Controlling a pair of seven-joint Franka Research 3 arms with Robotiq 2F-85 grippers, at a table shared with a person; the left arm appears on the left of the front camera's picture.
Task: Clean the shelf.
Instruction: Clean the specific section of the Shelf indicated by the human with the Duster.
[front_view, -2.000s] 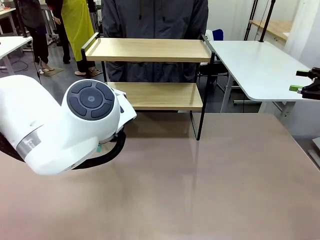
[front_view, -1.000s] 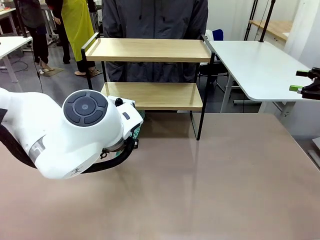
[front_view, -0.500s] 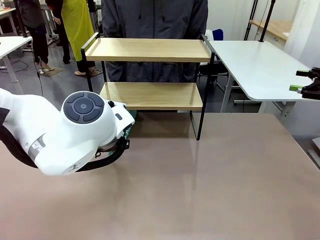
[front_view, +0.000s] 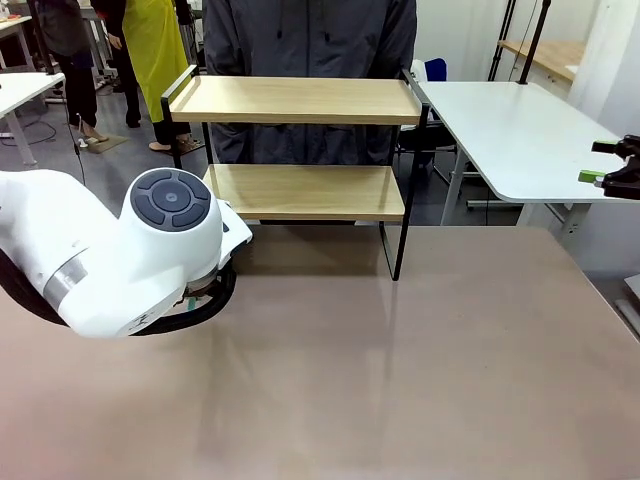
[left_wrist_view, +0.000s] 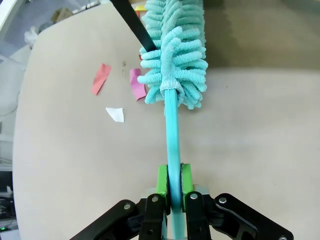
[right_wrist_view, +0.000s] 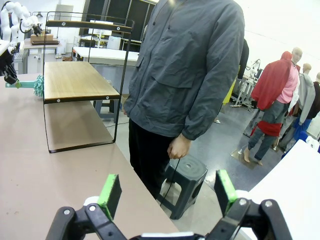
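Observation:
The shelf (front_view: 300, 100) stands at the table's far side, two light wooden boards on a black frame, both boards bare. In the left wrist view my left gripper (left_wrist_view: 173, 182) is shut on the teal handle of a fluffy teal duster (left_wrist_view: 175, 50). The duster head lies on the table by a black shelf leg (left_wrist_view: 132, 22). My left arm (front_view: 120, 260) hides that gripper in the front view, just left of the lower board. My right gripper (right_wrist_view: 167, 192) hangs open and holds nothing; it is also at the far right edge, right gripper (front_view: 598, 162).
Red (left_wrist_view: 101, 78), pink (left_wrist_view: 135, 83) and white (left_wrist_view: 115, 114) paper scraps lie on the table left of the duster head. A person in a grey jacket (front_view: 310, 30) stands behind the shelf. A white side table (front_view: 510, 130) is at the right.
My left arm has drawn back to the left, away from the shelf's lower board, and the duster tip that showed beside it is now hidden behind the arm. The right gripper has not moved.

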